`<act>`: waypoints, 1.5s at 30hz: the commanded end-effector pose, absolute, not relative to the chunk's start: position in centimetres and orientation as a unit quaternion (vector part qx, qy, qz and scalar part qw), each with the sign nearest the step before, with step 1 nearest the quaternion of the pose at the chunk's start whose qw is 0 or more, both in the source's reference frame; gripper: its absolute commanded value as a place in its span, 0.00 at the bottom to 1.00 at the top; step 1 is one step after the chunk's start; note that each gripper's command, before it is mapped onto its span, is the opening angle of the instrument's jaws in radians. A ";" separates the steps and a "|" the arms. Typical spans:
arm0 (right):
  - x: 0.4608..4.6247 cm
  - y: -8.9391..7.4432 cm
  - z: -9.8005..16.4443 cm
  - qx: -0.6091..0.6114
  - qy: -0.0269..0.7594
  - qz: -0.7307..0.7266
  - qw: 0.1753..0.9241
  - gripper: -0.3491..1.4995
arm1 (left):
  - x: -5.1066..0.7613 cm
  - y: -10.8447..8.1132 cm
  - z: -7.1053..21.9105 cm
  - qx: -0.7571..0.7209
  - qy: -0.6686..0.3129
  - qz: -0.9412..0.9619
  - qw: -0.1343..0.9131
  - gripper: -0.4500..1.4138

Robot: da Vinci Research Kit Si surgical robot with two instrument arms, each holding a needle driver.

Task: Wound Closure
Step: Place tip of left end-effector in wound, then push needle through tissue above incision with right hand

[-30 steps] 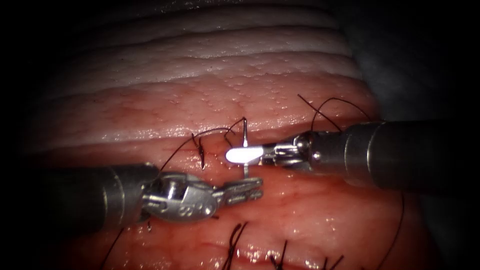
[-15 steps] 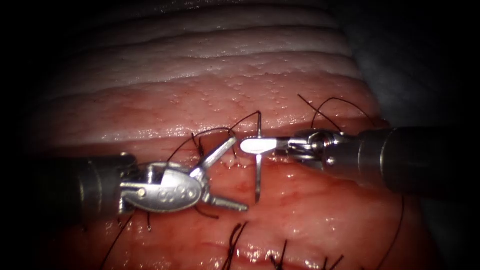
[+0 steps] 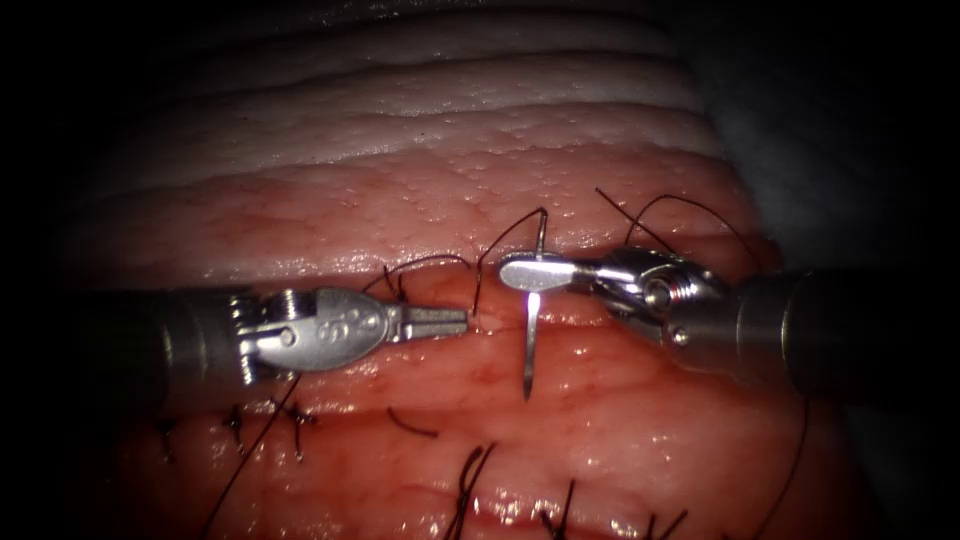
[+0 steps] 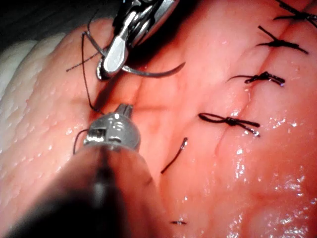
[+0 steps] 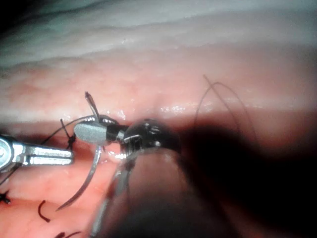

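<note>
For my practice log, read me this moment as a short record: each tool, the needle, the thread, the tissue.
left tool: jaws shut, holding nothing
right tool: jaws shut on the needle near its thread end
needle: free of the tissue, tip pointing down in the endoscope view
thread: runs from the needle's top toward the cut
tissue: finished stitches along the cut

Two tools work here, the left tool [image 3: 435, 322] and right tool [image 3: 525, 272]; one needle [image 3: 531, 340], one thread [image 3: 500, 245], one tissue [image 3: 620, 440], several knotted stitches [image 4: 229, 121].
</note>
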State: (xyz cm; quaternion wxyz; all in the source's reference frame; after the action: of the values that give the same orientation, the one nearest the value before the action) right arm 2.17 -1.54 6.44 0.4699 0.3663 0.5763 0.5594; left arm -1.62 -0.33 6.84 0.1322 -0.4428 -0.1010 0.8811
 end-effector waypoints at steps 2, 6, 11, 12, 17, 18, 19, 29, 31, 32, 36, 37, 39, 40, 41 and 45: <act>2.25 -1.5 6.5 0.365 0.580 0.554 0.472 0.00 | -1.69 -0.3 6.9 -0.439 -0.109 0.883 0.123 0.00; 2.26 -1.5 6.4 0.362 0.583 0.549 0.477 0.00 | -1.80 -0.4 7.1 -0.404 -0.145 0.898 0.094 0.00; 2.26 -1.6 6.4 0.359 0.587 0.542 0.482 0.00 | -1.82 -0.3 7.3 -0.363 -0.165 0.913 0.082 0.00; 2.26 -1.6 6.4 0.359 0.587 0.542 0.482 0.00 | -1.81 -0.3 7.3 -0.352 -0.168 0.917 0.081 0.00; 2.28 -1.6 6.4 0.356 0.592 0.536 0.486 0.00 | -1.77 -0.2 7.4 -0.338 -0.174 0.921 0.088 0.00; 2.29 -1.6 6.4 0.354 0.592 0.534 0.488 0.00 | -1.76 -0.2 7.5 -0.335 -0.174 0.921 0.091 0.00; 2.29 -1.6 6.4 0.354 0.592 0.534 0.489 0.00 | -1.76 -0.2 7.5 -0.334 -0.173 0.922 0.091 0.00; 2.37 -1.6 6.4 0.341 0.602 0.516 0.505 0.00 | -1.77 -0.1 7.9 -0.292 -0.200 0.932 0.081 0.00; 2.36 -1.6 6.4 0.336 0.605 0.512 0.509 0.00 | -1.77 -0.1 8.0 -0.286 -0.208 0.932 0.074 0.00; 2.35 -1.6 6.4 0.331 0.608 0.507 0.514 0.00 | -1.77 -0.1 7.9 -0.282 -0.216 0.932 0.072 0.00; 2.35 -1.5 6.5 0.319 0.614 0.502 0.520 0.00 | -1.76 -0.2 7.9 -0.267 -0.253 0.928 0.058 0.00; 2.35 -1.5 6.5 0.305 0.617 0.498 0.527 0.00 | -1.76 -0.3 7.9 -0.258 -0.268 0.927 0.053 0.00; 2.35 -1.5 6.5 0.294 0.619 0.495 0.534 0.00 | -1.75 -0.3 7.9 -0.244 -0.290 0.924 0.051 0.00; 2.34 -1.4 6.6 0.279 0.622 0.492 0.542 0.00 | -1.74 -0.4 7.9 -0.240 -0.310 0.919 0.044 0.00; 2.34 -1.4 6.6 0.279 0.622 0.492 0.542 0.00 | -1.74 -0.4 7.9 -0.240 -0.310 0.919 0.044 0.00; 2.35 -1.3 6.7 0.244 0.633 0.473 0.562 0.00 | -1.75 -0.4 7.8 -0.241 -0.326 0.913 0.050 0.00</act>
State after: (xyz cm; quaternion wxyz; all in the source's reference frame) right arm 2.29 -1.31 6.63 0.5669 0.2338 0.6369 0.4672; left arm -1.71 -0.47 7.75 0.0488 -0.2419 -0.3308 0.9109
